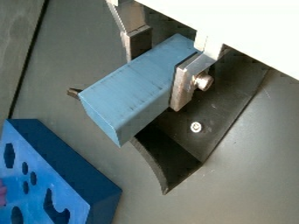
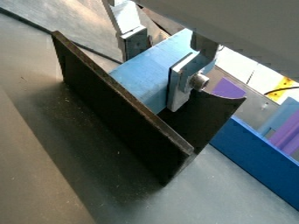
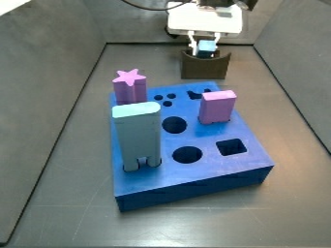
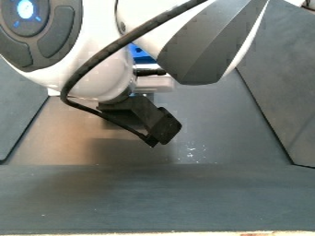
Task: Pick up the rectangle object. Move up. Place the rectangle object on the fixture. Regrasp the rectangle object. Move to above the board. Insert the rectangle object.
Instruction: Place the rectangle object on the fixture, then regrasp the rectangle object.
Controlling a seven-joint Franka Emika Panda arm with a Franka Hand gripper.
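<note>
My tool (image 1: 158, 66) pinches the rectangle object (image 1: 138, 94) over the fixture (image 2: 128, 122) (bar lying crosswise, apparently for the regrasp), well behind the board (image 3: 246, 165) on the floor.

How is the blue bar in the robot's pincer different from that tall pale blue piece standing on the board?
The rectangle object is a plain bar, lying tilted between the fingers of the pincer over the fixture; the pale blue block stands upright on the board, untouched. The bar has smooth straight faces; the block has two legs at its base. Both are blue.
</note>
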